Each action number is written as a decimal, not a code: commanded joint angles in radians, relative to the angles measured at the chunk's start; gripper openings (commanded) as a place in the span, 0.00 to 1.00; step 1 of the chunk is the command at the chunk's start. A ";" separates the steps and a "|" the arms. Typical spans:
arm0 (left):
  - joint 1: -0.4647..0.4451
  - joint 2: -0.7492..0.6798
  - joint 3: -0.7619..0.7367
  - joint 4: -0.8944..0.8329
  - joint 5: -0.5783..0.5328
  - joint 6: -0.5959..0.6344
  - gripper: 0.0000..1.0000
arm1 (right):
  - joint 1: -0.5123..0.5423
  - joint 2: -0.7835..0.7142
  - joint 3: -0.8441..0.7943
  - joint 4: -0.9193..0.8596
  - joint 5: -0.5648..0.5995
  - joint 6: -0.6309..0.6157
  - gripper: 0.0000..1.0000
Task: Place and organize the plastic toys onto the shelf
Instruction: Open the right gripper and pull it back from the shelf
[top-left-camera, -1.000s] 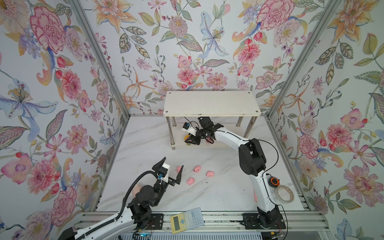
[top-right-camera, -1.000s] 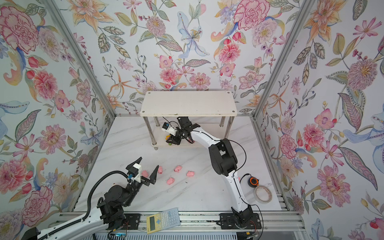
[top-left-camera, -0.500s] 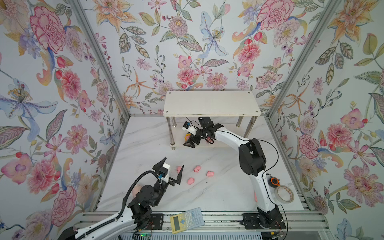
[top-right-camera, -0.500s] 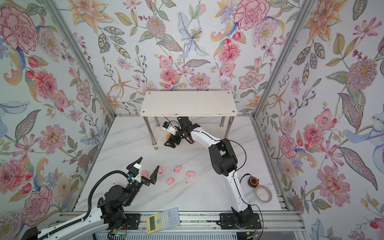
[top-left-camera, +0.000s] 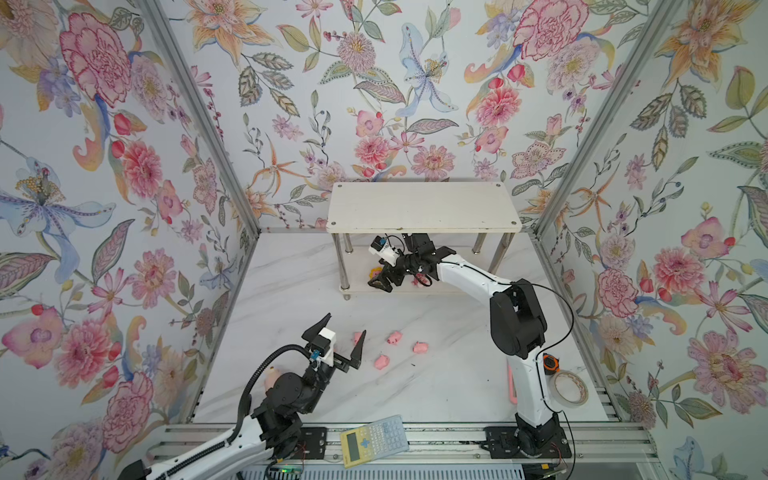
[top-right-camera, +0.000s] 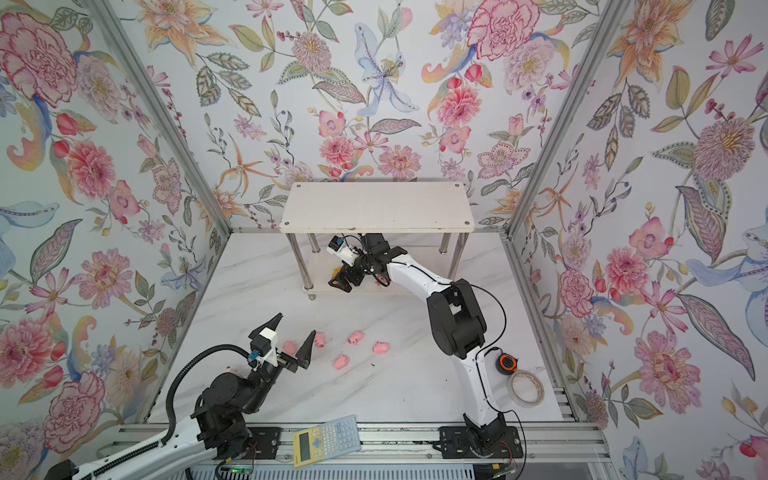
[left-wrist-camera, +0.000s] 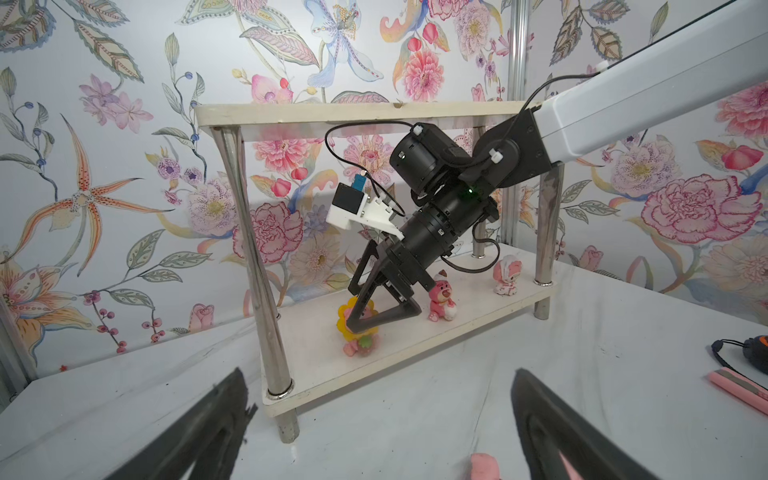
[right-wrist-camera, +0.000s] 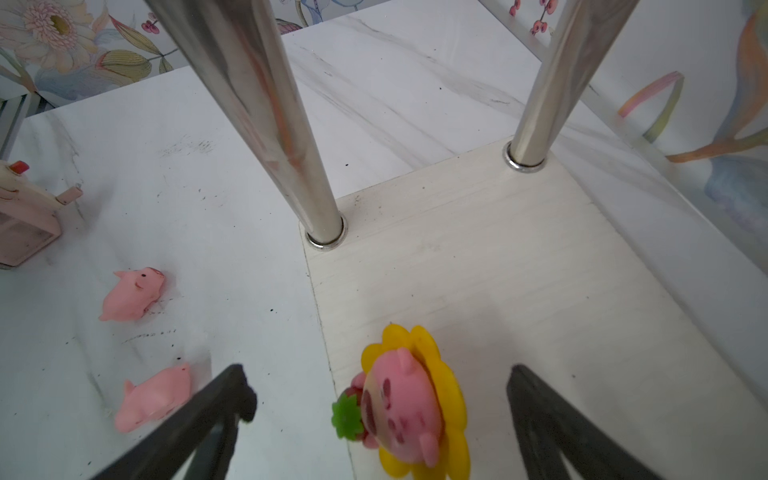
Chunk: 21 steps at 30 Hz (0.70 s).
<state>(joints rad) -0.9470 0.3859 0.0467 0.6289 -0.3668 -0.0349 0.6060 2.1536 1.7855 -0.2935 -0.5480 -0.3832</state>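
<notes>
— Since 1 second ago the right tool (right-wrist-camera: 378, 376) has gone from a narrow grip to jaws spread wide, and the yellow-maned toy (right-wrist-camera: 399, 403) now sits free between them.
— Is anything touching it?
— Not in the right wrist view: bare board shows on both sides of the toy. That tool holds nothing.
— What does the toy look like?
— It has a round pink face with darker pink marks and small pink ears. A ring of yellow petals surrounds the head, and a green-leafed strawberry sits at its front. Whether it stands or lies tipped I cannot tell.
— Where exactly is it?
— On the lower tier of the shelf (top-left-camera: 419, 205), close to the front edge and near the chrome leg (right-wrist-camera: 291, 124) at the left end in both top views. 2 more toys stand along that tier: the dark pink bear (left-wrist-camera: 442, 297) just beside the tool, then the pink-and-white figure (left-wrist-camera: 507, 276) near the leg at the other end.
— And the rest?
— 5 pink pigs (top-right-camera: 355, 337) lie loose on the surface (top-left-camera: 436, 386) in front of the shelf, apart from it.
— And the other arm?
— Its left tool (top-left-camera: 345, 325) hovers over the surface by the nearest pigs, jaws spread wide and gripping nothing. 1 pig lies close by 1 finger.
</notes>
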 joint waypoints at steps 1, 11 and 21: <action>0.016 -0.019 0.012 -0.017 0.009 -0.011 0.99 | -0.006 -0.090 -0.057 0.079 0.039 0.026 0.99; 0.015 0.003 0.016 0.018 -0.098 -0.029 0.99 | -0.002 -0.301 -0.329 0.258 0.124 0.111 0.99; 0.016 -0.043 0.017 0.002 -0.092 -0.066 0.99 | 0.049 -0.542 -0.689 0.497 0.169 0.338 0.99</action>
<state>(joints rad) -0.9424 0.3702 0.0467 0.6216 -0.4530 -0.0727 0.6228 1.6802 1.1816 0.0982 -0.4187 -0.1463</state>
